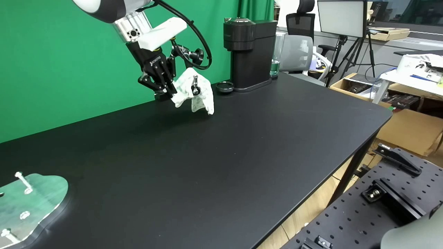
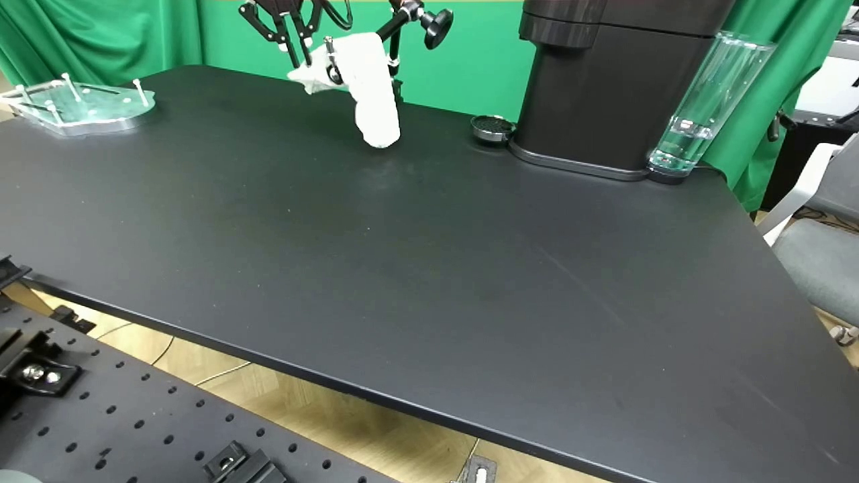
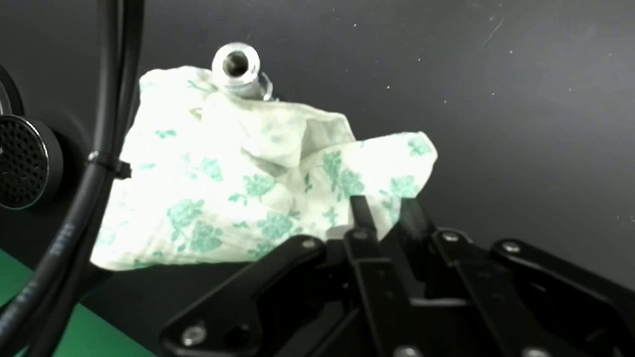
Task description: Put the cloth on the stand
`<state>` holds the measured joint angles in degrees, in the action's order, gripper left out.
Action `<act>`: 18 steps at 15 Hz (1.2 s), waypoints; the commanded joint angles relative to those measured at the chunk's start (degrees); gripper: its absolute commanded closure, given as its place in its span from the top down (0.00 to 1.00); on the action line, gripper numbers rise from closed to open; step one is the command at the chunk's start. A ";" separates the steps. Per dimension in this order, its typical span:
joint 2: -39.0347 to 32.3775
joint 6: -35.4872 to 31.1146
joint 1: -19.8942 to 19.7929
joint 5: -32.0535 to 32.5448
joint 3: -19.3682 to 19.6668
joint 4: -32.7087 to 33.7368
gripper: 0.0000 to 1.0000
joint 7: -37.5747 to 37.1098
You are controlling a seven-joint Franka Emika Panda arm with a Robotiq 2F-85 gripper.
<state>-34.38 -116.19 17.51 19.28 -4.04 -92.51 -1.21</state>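
The white cloth [image 1: 205,98] with a green floral print hangs draped over the arm of the stand, above the table. It also shows in an exterior view [image 2: 372,80] and in the wrist view [image 3: 208,198]. The stand's metal end [image 1: 195,83] sticks out past the cloth and also shows in the wrist view [image 3: 236,62]. The stand's black knob [image 2: 436,28] is above the cloth; part of the arm is hidden. My gripper [image 1: 169,94] is beside the cloth's edge. In the wrist view its fingertips [image 3: 383,201] are apart by a narrow gap, over the cloth. Contact cannot be told.
A black coffee machine [image 1: 251,55] with a clear water tank [image 2: 708,107] stands beyond the stand. A small round black dish [image 2: 492,129] lies near its base. A greenish plate with white pegs [image 1: 45,193] lies elsewhere on the black table [image 1: 207,173]. A green curtain hangs behind.
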 commanded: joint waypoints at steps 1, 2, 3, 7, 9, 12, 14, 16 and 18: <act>0.09 1.01 0.65 1.40 0.33 1.25 0.54 -2.09; 0.28 0.91 0.74 1.59 0.36 1.39 0.60 -2.21; 0.38 0.89 0.83 1.80 0.40 1.64 0.66 -2.34; 1.22 0.61 1.42 3.22 0.53 3.33 0.93 -3.07; 1.93 0.24 1.86 4.50 0.72 3.99 1.00 -3.65; 3.41 0.02 2.50 6.13 0.68 4.50 1.00 -4.43; 4.36 0.18 2.57 6.93 0.81 4.20 1.00 -5.10; 5.42 1.47 2.40 6.86 0.82 4.09 1.00 -5.80; 6.36 3.50 2.24 6.80 1.14 4.26 1.00 -6.62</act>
<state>-30.04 -115.76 19.33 25.02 -3.78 -88.09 -4.67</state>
